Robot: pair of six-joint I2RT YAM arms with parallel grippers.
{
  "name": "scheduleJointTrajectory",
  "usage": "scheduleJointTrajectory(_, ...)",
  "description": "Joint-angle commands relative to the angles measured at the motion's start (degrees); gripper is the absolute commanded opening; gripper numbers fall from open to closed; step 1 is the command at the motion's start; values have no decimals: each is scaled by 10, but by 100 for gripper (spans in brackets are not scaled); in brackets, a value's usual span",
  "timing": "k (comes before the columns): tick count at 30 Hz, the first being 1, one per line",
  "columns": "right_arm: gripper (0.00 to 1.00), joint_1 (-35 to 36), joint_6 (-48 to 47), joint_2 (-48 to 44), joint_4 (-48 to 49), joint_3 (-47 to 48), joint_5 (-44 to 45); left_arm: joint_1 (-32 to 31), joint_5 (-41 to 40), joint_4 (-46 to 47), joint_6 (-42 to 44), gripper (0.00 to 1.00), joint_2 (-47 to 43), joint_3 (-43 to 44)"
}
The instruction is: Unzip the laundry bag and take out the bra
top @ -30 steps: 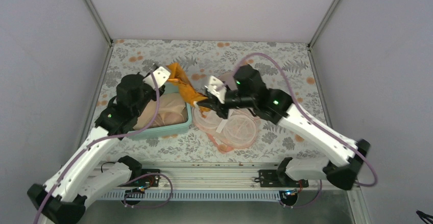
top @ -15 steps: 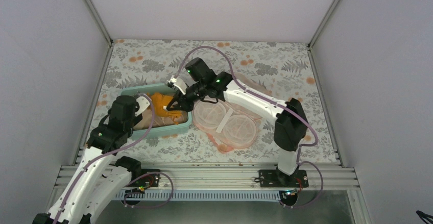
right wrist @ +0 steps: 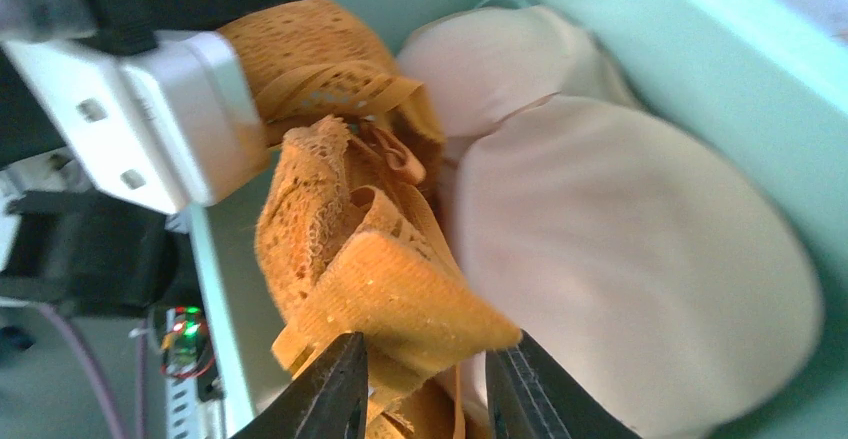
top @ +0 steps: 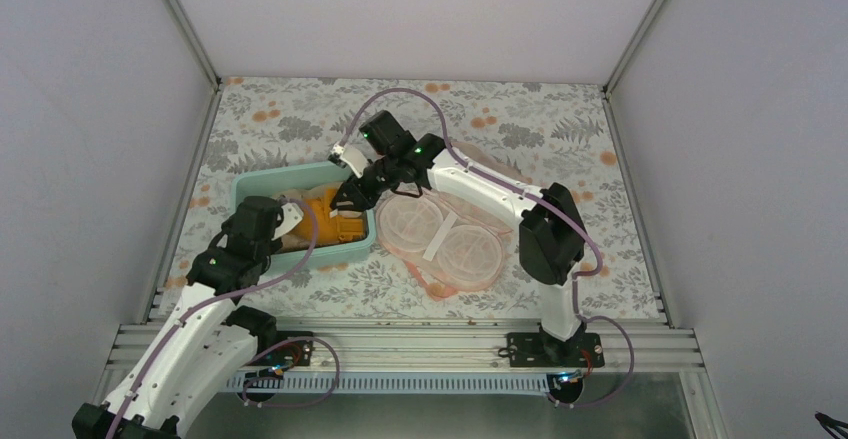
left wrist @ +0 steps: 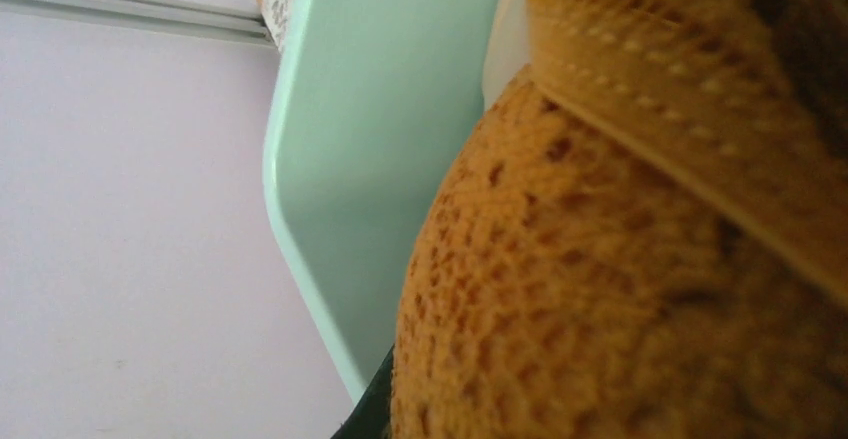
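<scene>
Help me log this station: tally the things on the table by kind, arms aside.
Laundry bag: 1
Teal tub: 1
Mustard-orange bra: 1
Pale bras: overlapping, count unclear
Total: 3, plus the pale bras

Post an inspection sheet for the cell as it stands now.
Surface: floral tablecloth, lying flat.
Job's things: laundry bag lies flat just right of the tub, round cups showing, zip state unclear. The orange bra is out of it and inside the tub.
Clutter: teal tub; pale bras in it beside and under the orange one.
Grippers: left gripper shut on the bra. Right gripper has its jaws parted, with bra fabric between them.
Cables: purple cable along each arm, arching over the right wrist; no snag seen.
Surroundings: plain walls on three sides, metal rail at the near edge.
</scene>
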Motion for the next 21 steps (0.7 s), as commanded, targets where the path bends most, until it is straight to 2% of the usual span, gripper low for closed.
scheduleJointTrajectory(1,33,-4,26,7,24,29,83,3,-28,67,32,8,19,7)
scheduleJointTrajectory(4,34,-5,29,16,32,40,106,3,-27,74,25,10,33,23)
scheduleJointTrajectory(10,49,-5,27,30,1,97,189,3,-29,87,20,13,36,9)
scheduleJointTrajectory(15,53,-6,20,10,-40,137,262,6,-21,78,4,13,33,-1)
scheduleJointTrajectory(18,52,9,23,-25,-48,105,280,9,-16,73,-4,13,32,-2)
scheduleJointTrajectory(21,54,58,-2,-92,7,-3,251,14,-8,70,-14,13,31,-2)
